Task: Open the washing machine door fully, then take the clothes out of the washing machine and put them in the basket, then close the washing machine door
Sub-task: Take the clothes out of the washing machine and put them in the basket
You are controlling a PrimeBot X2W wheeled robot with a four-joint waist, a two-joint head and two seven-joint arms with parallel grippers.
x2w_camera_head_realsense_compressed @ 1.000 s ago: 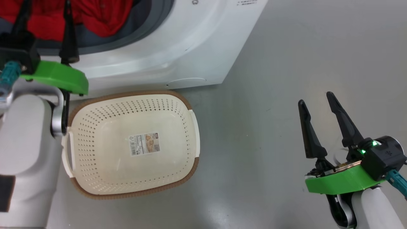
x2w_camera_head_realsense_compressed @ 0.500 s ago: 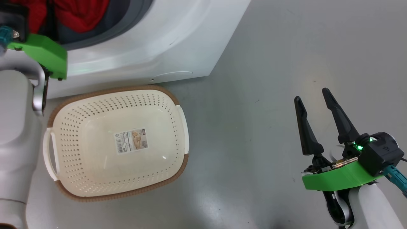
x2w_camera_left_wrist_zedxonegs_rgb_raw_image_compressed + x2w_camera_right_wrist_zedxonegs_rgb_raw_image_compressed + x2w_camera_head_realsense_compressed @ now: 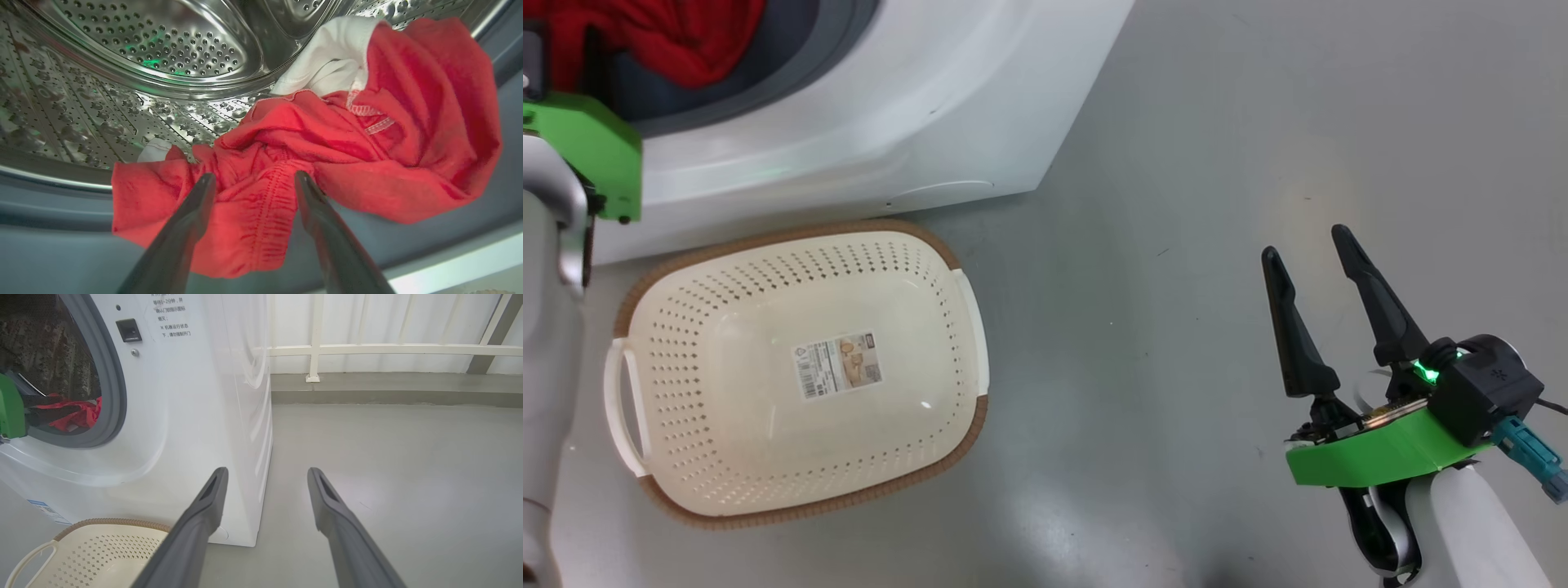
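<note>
The washing machine stands open at the upper left, and its door is out of view. Red clothes with white trim lie at the drum's mouth, draped over the grey seal. My left gripper is open, and its fingers straddle a gathered red fold. The clothes also show in the opening in the head view. The cream basket sits on the floor in front of the machine, holding nothing but its sticker. My right gripper hangs open over bare floor, well to the basket's right.
The steel perforated drum curves behind the clothes. In the right wrist view, the machine's side panel is close on the left, the basket's rim shows at the bottom left, and a white railing lines the far wall.
The head camera has swung, so the whole picture has slid left. The left arm's green mount has moved a little further towards the opening. The right gripper holds its open pose.
</note>
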